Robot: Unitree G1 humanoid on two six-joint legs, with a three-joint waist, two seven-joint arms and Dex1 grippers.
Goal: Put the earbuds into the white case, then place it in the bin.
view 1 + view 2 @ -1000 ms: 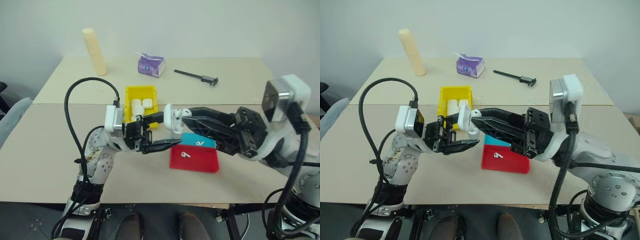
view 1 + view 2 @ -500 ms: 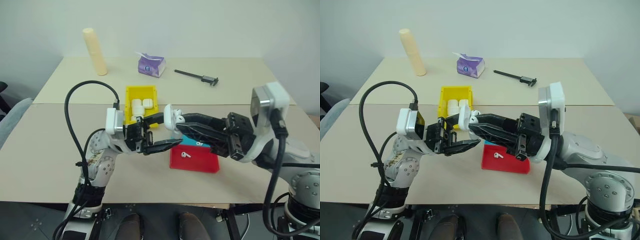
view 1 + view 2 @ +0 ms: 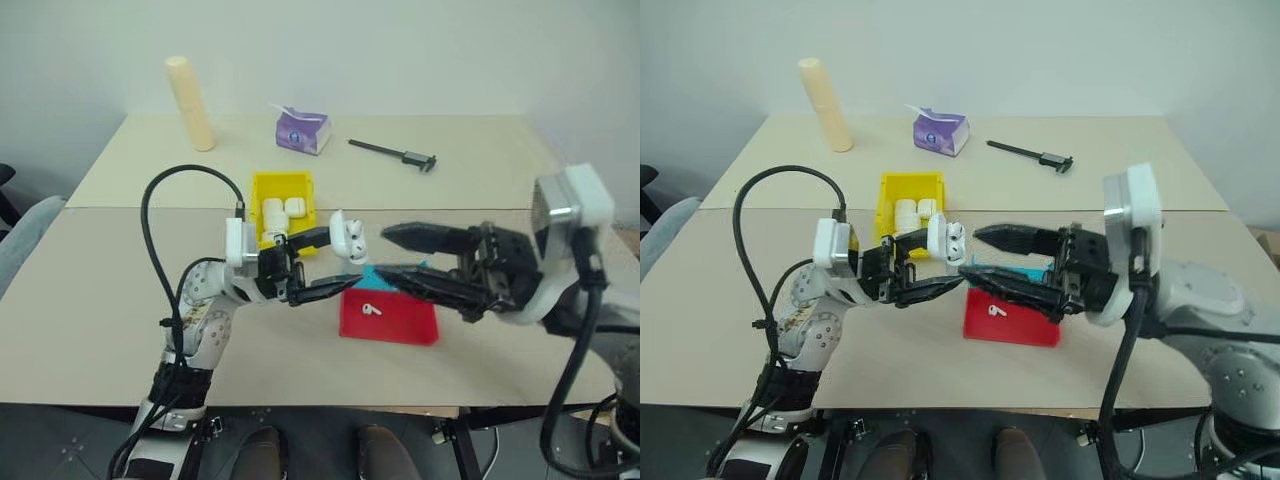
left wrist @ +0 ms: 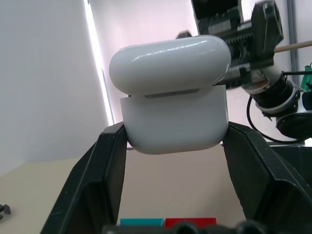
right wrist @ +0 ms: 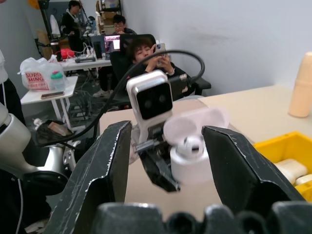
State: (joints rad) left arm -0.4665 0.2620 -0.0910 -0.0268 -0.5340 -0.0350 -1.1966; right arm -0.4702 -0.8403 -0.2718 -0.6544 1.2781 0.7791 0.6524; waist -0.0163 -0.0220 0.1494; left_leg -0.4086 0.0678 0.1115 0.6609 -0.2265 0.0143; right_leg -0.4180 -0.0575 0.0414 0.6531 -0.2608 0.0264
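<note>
My left gripper [image 3: 338, 258] is shut on the white case [image 3: 346, 239], held above the table between the bin and the trays. Its lid stands open [image 5: 195, 127], and two earbuds seem to sit inside [image 5: 190, 144]. In the left wrist view both fingers clamp the case body [image 4: 173, 126]. My right gripper [image 3: 368, 259] is open, its fingertips just right of the case and apart from it. Another earbud [image 3: 372, 310] lies on the red tray [image 3: 405, 326]. The yellow bin [image 3: 258, 190] behind the case holds several white cases [image 3: 281, 209].
A teal tray [image 3: 1036, 273] sits behind the red one, partly covered by my right fingers. At the far side of the table stand a beige cylinder [image 3: 190, 103], a purple tissue pack [image 3: 302, 131] and a black caliper [image 3: 396, 152]. People sit in the room beyond [image 5: 146, 53].
My right gripper was closed at the case's open top; it has opened and drawn back to the right. My left gripper has sunk slightly with the case.
</note>
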